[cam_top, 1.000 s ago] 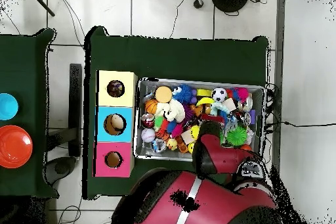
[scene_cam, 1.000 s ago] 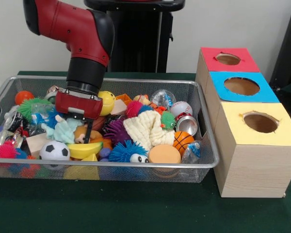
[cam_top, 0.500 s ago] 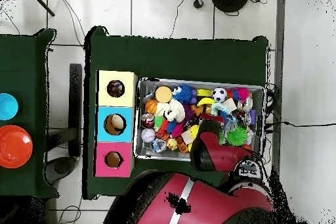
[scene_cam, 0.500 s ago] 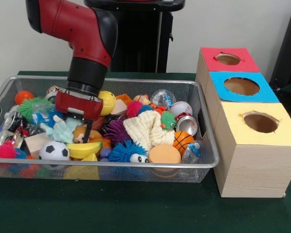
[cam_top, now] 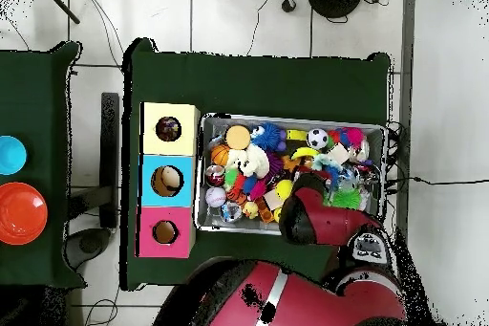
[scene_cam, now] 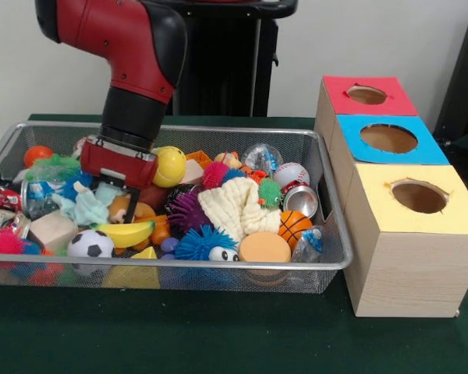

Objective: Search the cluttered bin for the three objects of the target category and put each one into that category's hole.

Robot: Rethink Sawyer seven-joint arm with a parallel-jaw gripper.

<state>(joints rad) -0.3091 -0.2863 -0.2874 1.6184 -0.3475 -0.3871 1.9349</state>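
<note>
My gripper point(scene_cam: 117, 204) is down among the toys in the left half of the wire bin point(scene_cam: 218, 265). It sits against a pale blue plush toy point(scene_cam: 84, 207) and a tan plush point(scene_cam: 123, 210). Below it lie a banana point(scene_cam: 125, 232) and a soccer ball point(scene_cam: 90, 244). A yellow ball point(scene_cam: 169, 165) touches the wrist's right side. To the right stand three boxes with holes on top: red point(scene_cam: 366, 95), blue point(scene_cam: 388, 139) and yellow point(scene_cam: 419, 197). In the overhead view the arm point(cam_top: 310, 222) hides the gripper.
The bin also holds a cream plush point(scene_cam: 230, 206), basketball point(scene_cam: 294, 226), baseball point(scene_cam: 291, 173), silver can point(scene_cam: 300, 201), several spiky balls and an orange disc point(scene_cam: 264, 248). In the overhead view, an orange bowl point(cam_top: 21, 213) sits on a side table to the left.
The arm has shifted a little to the left. The banana on the bin's left side has slid leftward.
</note>
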